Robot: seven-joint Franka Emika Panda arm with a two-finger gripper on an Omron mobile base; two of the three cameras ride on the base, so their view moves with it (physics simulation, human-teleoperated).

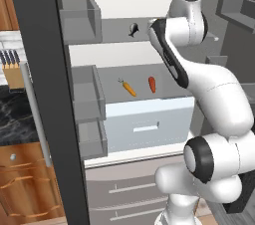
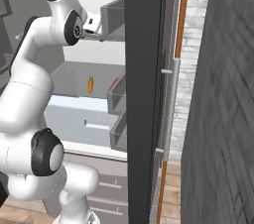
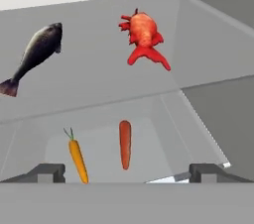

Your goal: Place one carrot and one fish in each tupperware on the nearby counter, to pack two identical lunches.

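My gripper (image 3: 128, 172) is open, its two fingertips (image 3: 49, 171) set wide apart with nothing between them. It hangs in front of an upper fridge shelf (image 3: 94, 84), short of both fish. On that shelf lie the dark grey fish (image 3: 35, 54) at the left and the bright red spiky fish (image 3: 143, 37) to its right. A shelf lower lie the slim orange carrot (image 3: 77, 156) and the stubbier red-orange carrot (image 3: 125, 143), side by side. The left base view shows the dark fish (image 1: 133, 29) and both carrots (image 1: 129, 88) (image 1: 152, 84). The tupperware is out of view.
The open fridge door's dark edge (image 1: 45, 94) stands at the left, with grey door bins (image 1: 82, 17). A white drawer (image 1: 149, 122) sits under the carrot shelf. The black marble counter (image 1: 12, 114) with a knife block (image 1: 12, 69) lies far left. A brick wall (image 2: 223, 94) is at the right.
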